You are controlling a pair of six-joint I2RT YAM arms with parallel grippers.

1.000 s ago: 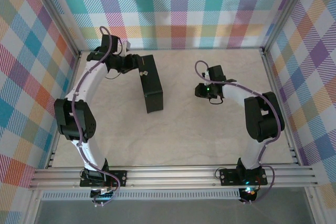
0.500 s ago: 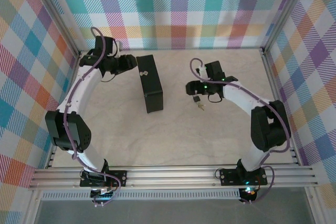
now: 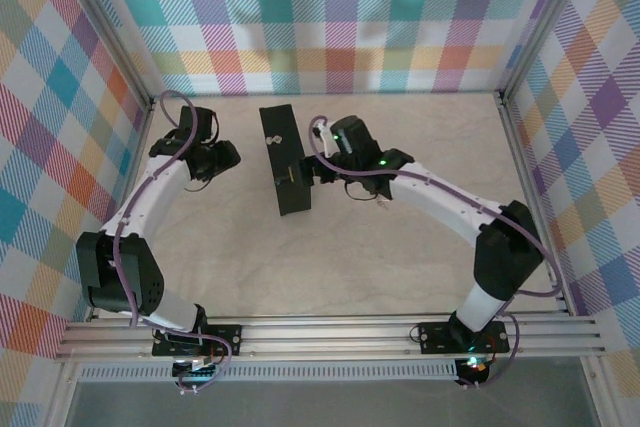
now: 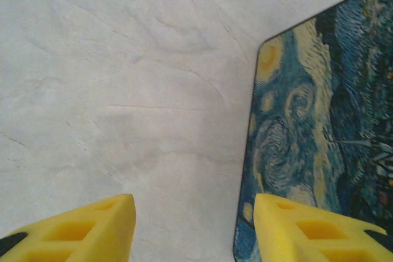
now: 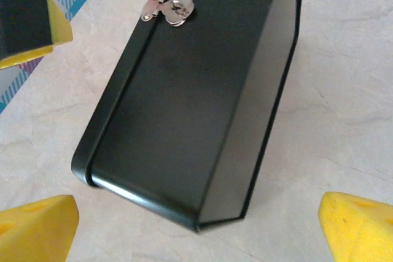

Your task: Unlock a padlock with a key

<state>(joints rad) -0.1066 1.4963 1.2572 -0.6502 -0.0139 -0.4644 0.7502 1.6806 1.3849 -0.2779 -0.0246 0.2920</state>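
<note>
On the table (image 3: 400, 277), near but clear of the wide-apart right gripper (image 5: 196, 228), the padlock (image 3: 382, 199); left gripper (image 4: 193, 228) apart too, empty.

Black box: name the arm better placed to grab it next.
Right, probably. The right end effector is open, with the black box and its silver latch squarely ahead of it. The left end effector, also open, faces bare table, with the box's printed face off to one side.

L gripper (image 4: 193, 228) part open, R gripper (image 5: 198, 228) wide open.
</note>
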